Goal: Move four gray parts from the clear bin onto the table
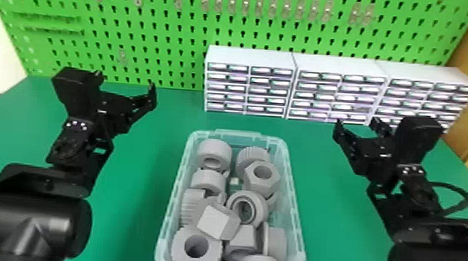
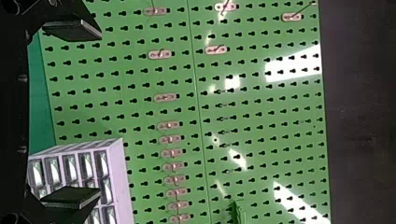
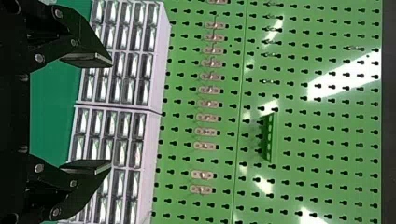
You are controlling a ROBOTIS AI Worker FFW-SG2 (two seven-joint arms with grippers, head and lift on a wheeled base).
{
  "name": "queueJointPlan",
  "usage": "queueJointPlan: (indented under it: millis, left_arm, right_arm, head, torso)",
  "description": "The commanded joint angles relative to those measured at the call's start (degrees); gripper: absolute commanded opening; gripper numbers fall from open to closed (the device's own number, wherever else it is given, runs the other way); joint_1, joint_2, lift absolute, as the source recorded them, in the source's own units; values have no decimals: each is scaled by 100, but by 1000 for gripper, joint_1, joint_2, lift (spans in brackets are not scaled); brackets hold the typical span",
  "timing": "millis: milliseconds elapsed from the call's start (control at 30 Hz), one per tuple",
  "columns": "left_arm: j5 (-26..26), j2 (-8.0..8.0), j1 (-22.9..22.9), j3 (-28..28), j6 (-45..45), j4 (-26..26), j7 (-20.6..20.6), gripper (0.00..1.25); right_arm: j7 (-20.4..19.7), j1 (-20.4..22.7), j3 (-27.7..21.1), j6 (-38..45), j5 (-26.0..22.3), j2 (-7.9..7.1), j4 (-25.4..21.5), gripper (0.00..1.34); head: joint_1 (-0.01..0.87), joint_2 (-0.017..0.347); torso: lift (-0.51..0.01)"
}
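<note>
Gray parts in bin; judged 0/4 done, four to go. Left gripper, right gripper: fingers apart

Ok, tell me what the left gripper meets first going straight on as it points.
Most likely the pegboard, ahead of the left gripper. The drawer unit sits close to that line and depth is unclear, so the jaws might brush it first.

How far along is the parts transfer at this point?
Done: no transfer visible; every gray part seen sits inside the clear bin. In hand: nothing, with the left gripper and right gripper open. Left: all four moves onto the table.
</note>
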Motion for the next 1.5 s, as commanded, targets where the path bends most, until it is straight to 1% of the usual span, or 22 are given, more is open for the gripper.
queueJointPlan:
  millis: [0,167,333,1067,1467]
  left_arm:
    - [22,-8,9,29,-138,-67,0,1135]
    - [5,-8,27,91,-147,-163,0,1135]
    - [5,-8,18,91,-164,-181,0,1135]
    - [-13,-8,62,135,-164,-190,0,1135]
    - [-39,-34,89,152,-164,-190,0,1135]
  right_arm:
    - [2,-39,29,0,-40,-35,0,842]
    - [2,-12,3,-9,-128,-9,-17,842]
    - [-7,-30,-15,-9,-154,-35,-17,842]
    - [2,-21,29,-9,-154,-35,-17,842]
    - [2,-30,56,97,-111,-26,-114,842]
  head:
    - [678,34]
    - [678,34]
    - [678,34]
    - [678,34]
    - [678,34]
  torso:
    - [-50]
    - [-50]
    - [-50]
    - [-50]
    - [-50]
